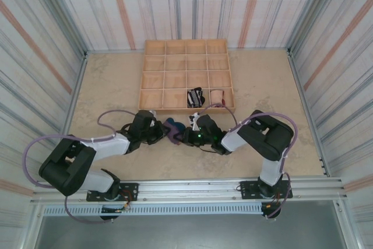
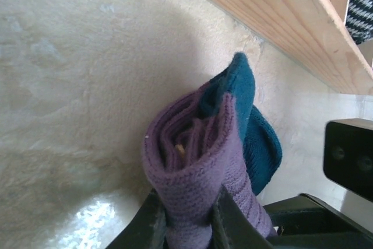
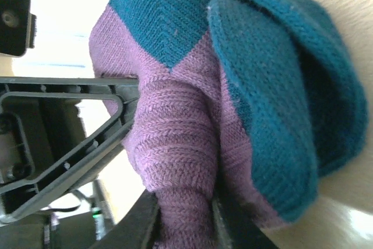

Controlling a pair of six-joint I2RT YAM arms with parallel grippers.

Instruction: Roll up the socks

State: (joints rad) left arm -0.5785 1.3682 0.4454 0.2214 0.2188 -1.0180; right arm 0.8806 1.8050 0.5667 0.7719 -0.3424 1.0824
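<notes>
The purple sock [image 1: 173,130] with teal toe is bunched into a roll between both arms, just in front of the wooden tray. My left gripper [image 2: 187,225] is shut on the rolled purple end [image 2: 189,161], and the teal toe [image 2: 256,138] sticks out behind it. My right gripper [image 3: 183,225] is shut on the same sock [image 3: 175,144] from the other side, with its teal cuff [image 3: 280,97] folded over to the right. The black-and-white striped sock [image 1: 194,96] and the peach sock [image 1: 216,95] sit rolled in front-row compartments of the tray.
The wooden compartment tray [image 1: 152,80] stands at the back middle; its front wall [image 2: 274,21] runs just past the sock. Striped walls enclose the beige table [image 1: 111,86]. The left gripper's body [image 3: 52,144] is close beside the right gripper.
</notes>
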